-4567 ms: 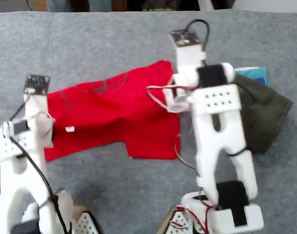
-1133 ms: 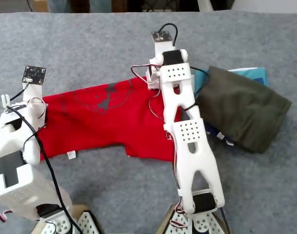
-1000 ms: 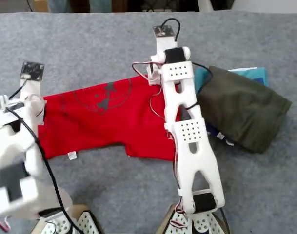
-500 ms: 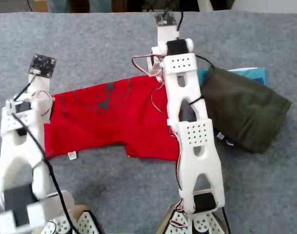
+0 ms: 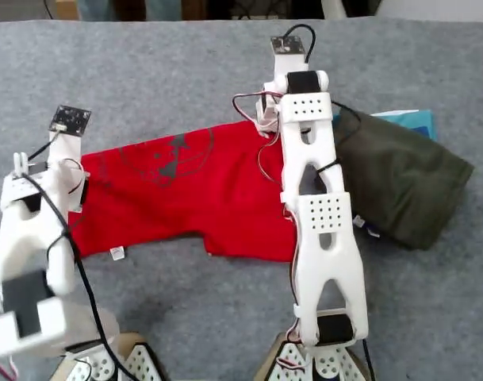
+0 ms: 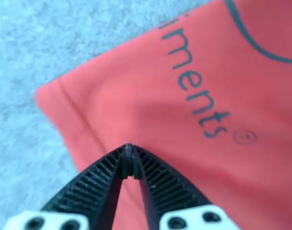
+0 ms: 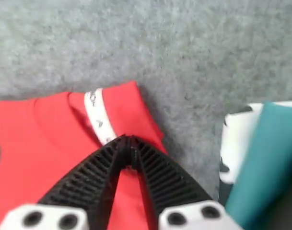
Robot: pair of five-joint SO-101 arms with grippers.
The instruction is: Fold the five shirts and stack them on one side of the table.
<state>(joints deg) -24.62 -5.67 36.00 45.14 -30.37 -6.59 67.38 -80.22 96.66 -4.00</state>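
A: Where's the red shirt [image 5: 178,198], & what are the claws doing?

B: Shirt lies flat on the grey table [image 5: 146,71], partly folded, btw the two arms. Left claw [image 6: 128,155] sits over the shirt near an outer corner, right claw [image 7: 128,143] over the neck end. Both are pressed together. Can't tell if any cloth is nipped.

A: Risks?

B: IMO, if the tips hold one layer or none, a lift would drag the shirt crooked or drop it, so the fold goes uneven. Right arm is just beside the pile w/ the green shirt [image 5: 400,186] on top. A sideways swing could knock it.

A: Diff btw views?

B: Top view gives the whole shirt, both arms & the pile. Left wrist view adds the hem & dark lettering [image 6: 198,100]. Right wrist view adds a white neck label [image 7: 99,122] & a teal edge [image 7: 265,158] close by.
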